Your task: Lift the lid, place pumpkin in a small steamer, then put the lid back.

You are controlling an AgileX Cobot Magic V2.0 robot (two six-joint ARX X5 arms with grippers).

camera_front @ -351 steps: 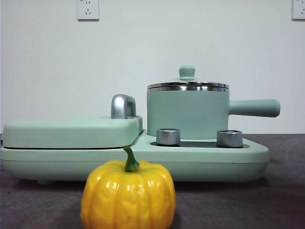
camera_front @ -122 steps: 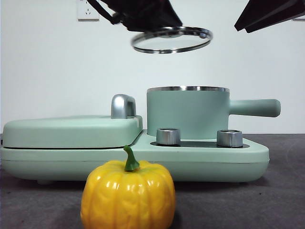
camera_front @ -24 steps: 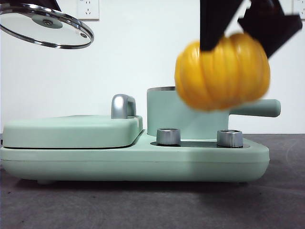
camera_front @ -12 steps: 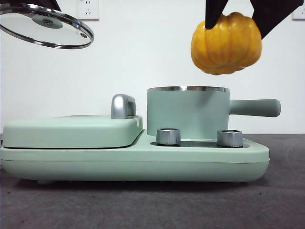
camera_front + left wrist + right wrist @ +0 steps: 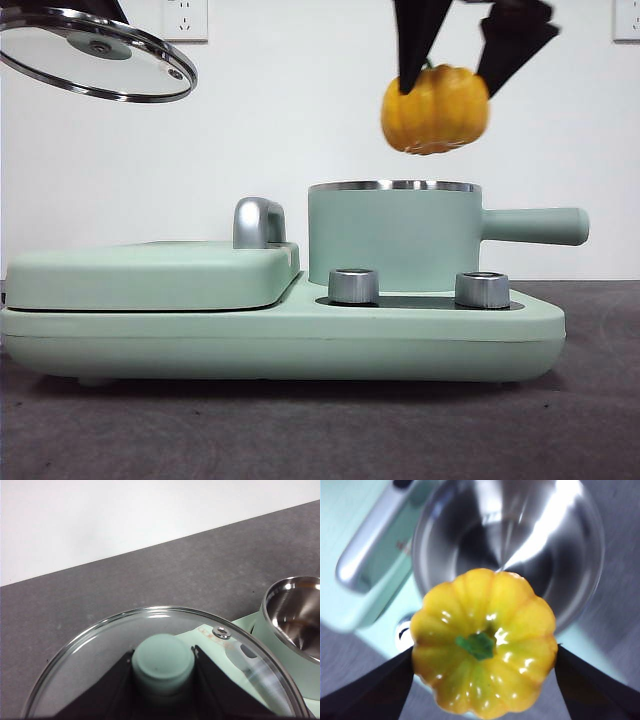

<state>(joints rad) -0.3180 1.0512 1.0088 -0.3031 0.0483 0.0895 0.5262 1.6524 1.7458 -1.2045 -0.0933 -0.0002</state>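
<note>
White wall behind, my right gripper (image 5: 446, 70) clamping pumpkin (image 5: 435, 109) has moved over the steamer (image 5: 394, 237), ready to lower; left gripper (image 5: 162, 672) grips lid (image 5: 95, 52) at 10 o'clock.

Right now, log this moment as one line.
left gripper: holding lid aloft | right gripper: pumpkin above small steamer | steamer open

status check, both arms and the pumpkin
Left tool shut on lid, held high aside. Right tool shut on pumpkin, above open small steamer. Path clear.
</note>
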